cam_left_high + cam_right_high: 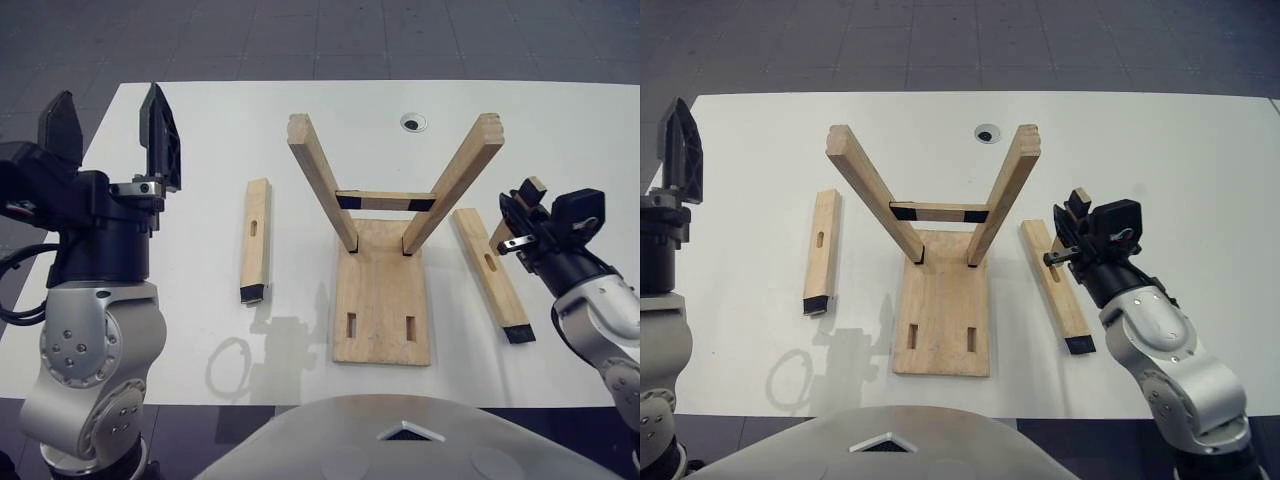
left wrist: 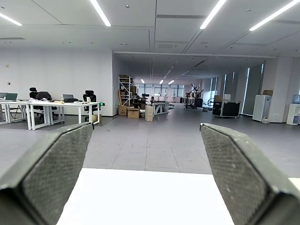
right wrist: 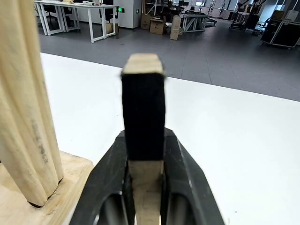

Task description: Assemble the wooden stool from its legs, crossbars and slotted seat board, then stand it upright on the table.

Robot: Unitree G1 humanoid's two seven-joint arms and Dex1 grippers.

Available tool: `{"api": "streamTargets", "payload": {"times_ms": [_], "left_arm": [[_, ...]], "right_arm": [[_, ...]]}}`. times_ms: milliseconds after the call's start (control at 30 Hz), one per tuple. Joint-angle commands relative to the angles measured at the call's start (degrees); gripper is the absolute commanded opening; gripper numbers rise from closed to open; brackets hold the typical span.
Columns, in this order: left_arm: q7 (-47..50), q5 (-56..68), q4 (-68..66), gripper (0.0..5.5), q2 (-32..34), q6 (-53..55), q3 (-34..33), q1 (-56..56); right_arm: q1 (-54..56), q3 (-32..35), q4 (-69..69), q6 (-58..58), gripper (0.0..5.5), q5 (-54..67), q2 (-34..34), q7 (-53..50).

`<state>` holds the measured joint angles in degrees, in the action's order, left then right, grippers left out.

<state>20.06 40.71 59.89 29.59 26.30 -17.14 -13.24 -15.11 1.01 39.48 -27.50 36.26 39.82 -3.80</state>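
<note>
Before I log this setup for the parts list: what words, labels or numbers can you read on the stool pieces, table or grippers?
No text reads clearly.
On the upright leg: faint marks on its side, too blurred to read.
On the small green sign in the room behind: too small to read.

A pale wooden seat board (image 1: 380, 310) lies flat on the white surface, its two nearer slots empty. Two legs (image 1: 322, 180) (image 1: 455, 180) stand in its far end, splaying outward, joined by a black-tipped crossbar (image 1: 386, 201). A slotted loose leg (image 1: 256, 238) lies flat to the left and another loose leg (image 1: 490, 272) to the right. The right gripper (image 3: 144, 145) clamps a second crossbar (image 3: 143, 108).
</note>
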Motion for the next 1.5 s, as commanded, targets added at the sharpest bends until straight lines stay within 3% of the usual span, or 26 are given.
{"api": "streamTargets", "payload": {"times_ms": [33, 433, 1167, 1500], "left_arm": [[-1.4, -0.7, -0.2, 4.21, -0.5, 1.2, -0.4, 0.4], [-3.2, -0.8, -0.3, 4.21, -1.2, 1.9, -1.8, 0.3], [-4.4, -3.0, -0.2, 4.21, -2.8, 2.9, -1.0, 0.8], [-4.5, -3.3, 0.0, 4.21, -3.2, 3.0, -0.4, 0.7]], "right_arm": [[0.7, -0.9, -1.9, 1.3, 0.41, -4.7, -3.0, 2.8], [-2.8, 2.2, -3.3, 0.2, 0.41, -12.5, -6.8, 8.8], [-3.9, 2.1, -1.3, -2.1, 0.41, -19.3, -13.0, 12.4], [-10.1, -4.2, -5.8, 3.0, 0.41, -26.3, -19.3, 10.6]]}}
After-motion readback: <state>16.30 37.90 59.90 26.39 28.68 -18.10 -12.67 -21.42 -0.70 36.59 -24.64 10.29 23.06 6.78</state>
